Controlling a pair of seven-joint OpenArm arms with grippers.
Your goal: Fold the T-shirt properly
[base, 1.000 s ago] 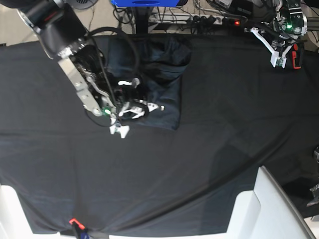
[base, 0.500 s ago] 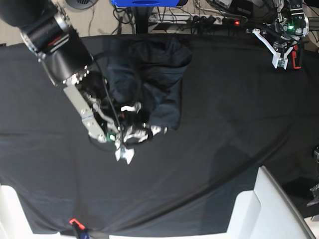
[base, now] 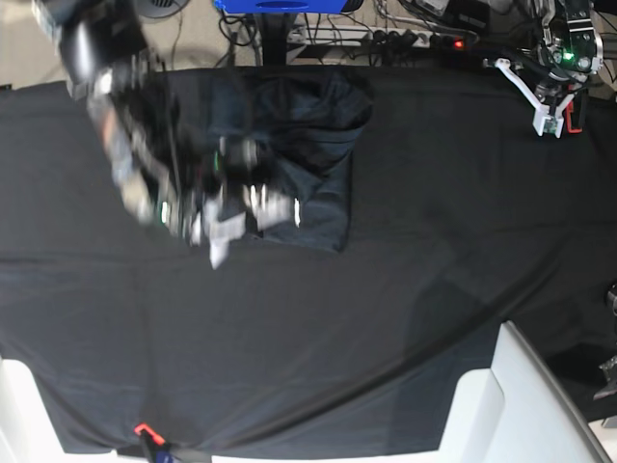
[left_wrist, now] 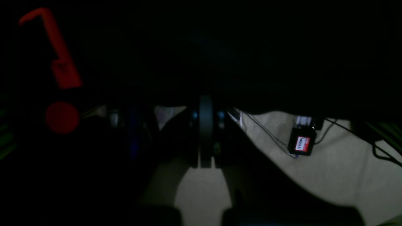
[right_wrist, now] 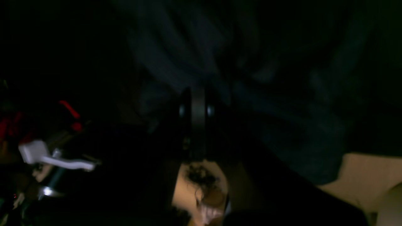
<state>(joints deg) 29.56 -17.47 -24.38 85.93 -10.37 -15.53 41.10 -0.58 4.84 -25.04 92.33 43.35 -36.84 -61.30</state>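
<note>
T-shirt point(base: 313, 159) bunched on black tablecloth point(base: 434, 289).

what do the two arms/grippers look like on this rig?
Right arm: bulky black cylindrical links, silver metal plates, black cable looped alongside, white finger parts on the right gripper; motion-blurred. Left gripper: white angular fingers, black body with a green light, red part beside it.

Black tablecloth point(base: 405, 318) spread over the counter, creased diagonally near the front, a white chair point(base: 525, 405) at the front corner, a small red clip point(base: 143, 430) on the cloth's front edge — power strip point(base: 424, 40) and cables on the floor behind, a blue object point(base: 280, 5) at the top edge.
</note>
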